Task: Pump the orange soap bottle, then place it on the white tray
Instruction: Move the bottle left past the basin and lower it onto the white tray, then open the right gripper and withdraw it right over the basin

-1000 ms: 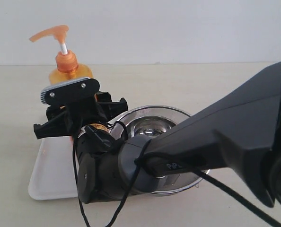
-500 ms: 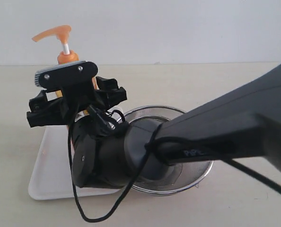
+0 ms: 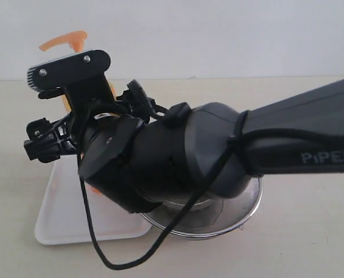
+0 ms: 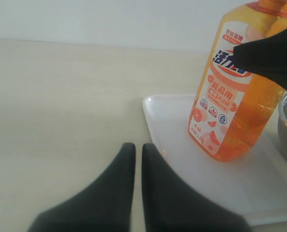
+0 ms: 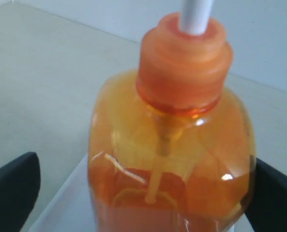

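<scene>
One orange soap bottle (image 4: 229, 96) stands upright on the one white tray (image 4: 182, 164). Its base rests on the tray floor, and bare white shows all around it. The tray lies flat on a pale beige table (image 3: 288, 95).

I have two claws. My right claw (image 5: 143, 193) is spread wide and released, with the bottle's shoulder sitting between its two black fingers (image 5: 13, 191). One finger stands clearly apart from the bottle. The other is right at the bottle's edge, and I cannot tell whether it touches. Nothing is gripped. My right wrist camera shows one orange collar with one white pump stem rising out of it, and one dip tube visible inside through the translucent plastic.

My left claw (image 4: 135, 147) is clenched, its two dark fingertips pressed together with only a thin slit between them and nothing in it. It hangs above the bare table, just beside the tray's near corner and apart from the bottle.

In the outside view, my right arm fills the middle and hides most of the bottle. The orange pump spout (image 3: 65, 40) shows above the wrist camera mount, and slivers of the bottle show on both sides of it. One round steel strainer bowl (image 3: 241, 211) sits just beside the tray, mostly hidden behind my arm. One black cable (image 3: 97, 246) loops down over the tray's near edge.
</scene>
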### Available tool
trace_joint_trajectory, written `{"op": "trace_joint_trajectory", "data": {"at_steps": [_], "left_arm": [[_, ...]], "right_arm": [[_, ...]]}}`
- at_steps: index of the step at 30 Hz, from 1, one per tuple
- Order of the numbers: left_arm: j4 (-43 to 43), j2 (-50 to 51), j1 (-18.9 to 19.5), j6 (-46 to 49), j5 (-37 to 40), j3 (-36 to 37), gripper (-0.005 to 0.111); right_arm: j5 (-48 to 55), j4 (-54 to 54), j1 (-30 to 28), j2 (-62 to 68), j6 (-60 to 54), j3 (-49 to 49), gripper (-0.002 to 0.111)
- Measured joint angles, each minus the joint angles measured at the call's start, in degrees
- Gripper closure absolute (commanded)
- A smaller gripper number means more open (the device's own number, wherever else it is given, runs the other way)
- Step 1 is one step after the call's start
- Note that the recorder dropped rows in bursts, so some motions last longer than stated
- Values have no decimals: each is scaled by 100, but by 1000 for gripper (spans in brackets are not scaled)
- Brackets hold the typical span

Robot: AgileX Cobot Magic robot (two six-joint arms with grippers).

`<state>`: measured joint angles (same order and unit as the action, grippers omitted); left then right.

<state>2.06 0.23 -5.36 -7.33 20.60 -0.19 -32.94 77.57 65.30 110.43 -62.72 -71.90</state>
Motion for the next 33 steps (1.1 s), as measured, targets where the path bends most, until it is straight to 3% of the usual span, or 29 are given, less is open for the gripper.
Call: {"op": "trace_joint_trajectory", "data": {"at_steps": [9,21,33], "left_arm": [[0,0,0,0,0,0,102],[0,0,0,0,0,0,102],[0,-3,0,0,0,0,102]], "right_arm": [[-1578,1188,750,-227,-1440,0,4],[-2519,2136,1578,-646,-2202,81,4],[-2305,2266,1751,-2853,-1356,2579,4]]}}
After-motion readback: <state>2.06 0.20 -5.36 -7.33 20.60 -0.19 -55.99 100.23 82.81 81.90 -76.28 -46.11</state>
